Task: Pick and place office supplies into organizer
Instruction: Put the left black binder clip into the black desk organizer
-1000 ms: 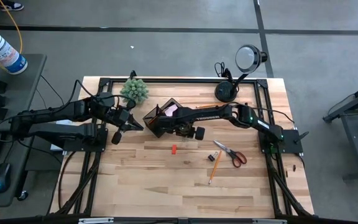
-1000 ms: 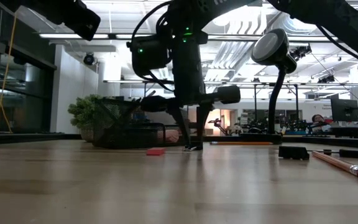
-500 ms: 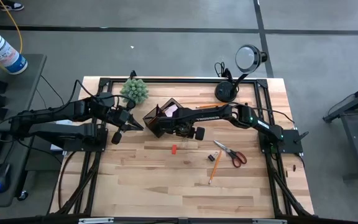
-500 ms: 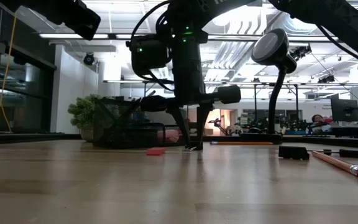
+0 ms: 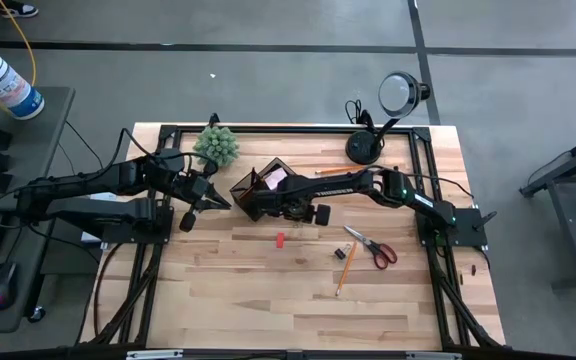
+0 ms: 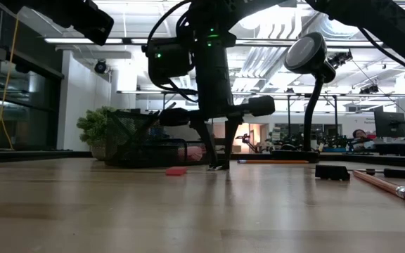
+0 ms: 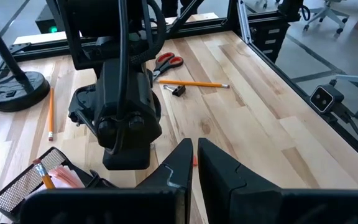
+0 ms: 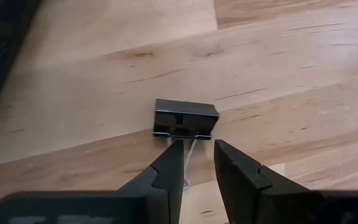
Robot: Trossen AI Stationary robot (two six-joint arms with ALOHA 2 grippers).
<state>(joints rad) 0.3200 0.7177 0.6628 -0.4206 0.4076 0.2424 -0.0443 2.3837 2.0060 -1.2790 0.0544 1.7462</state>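
Observation:
The black mesh organizer [image 5: 258,190] stands on the table at the middle far side, with a pink sticky-note pad [image 5: 276,176] and a pencil [image 7: 42,174] in it. My right gripper [image 8: 197,158] points down just right of it, part open over a black binder clip [image 8: 185,118]. A small red block [image 5: 279,240] lies nearer. The red-handled scissors [image 5: 373,247], a pencil [image 5: 343,270] and a small black piece [image 5: 338,252] lie to the right. My left gripper [image 5: 211,200] hangs shut in the air left of the organizer. My right gripper has the clip's wire handle [image 8: 191,148] between its two fingers, at their free ends. The fingers come from above, pointing down. The clip's black body [image 8: 185,116] lies below the fingertips at the tabletop [image 6: 219,167].
A green spiky plant [image 5: 216,145] stands at the far left and a black round-headed lamp [image 5: 368,145] at the far right. Another pencil [image 5: 333,171] lies by the lamp base. Bare wood fills the table's near half.

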